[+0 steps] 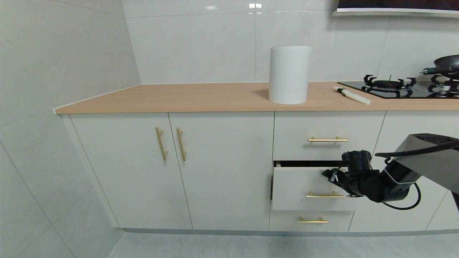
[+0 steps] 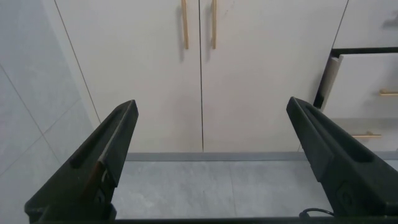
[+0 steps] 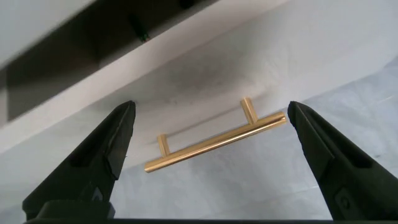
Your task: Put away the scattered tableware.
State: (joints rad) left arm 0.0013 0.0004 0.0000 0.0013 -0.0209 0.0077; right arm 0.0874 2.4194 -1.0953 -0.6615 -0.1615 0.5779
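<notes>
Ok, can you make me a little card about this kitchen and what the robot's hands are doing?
Counter: tall white ribbed canister and a pale utensil lying beside the stove
Drawer: middle drawer pulled slightly open
Right gripper: open, facing the drawer's gold handle, not closed on it
Left gripper: open, empty, facing the cupboard doors
</notes>
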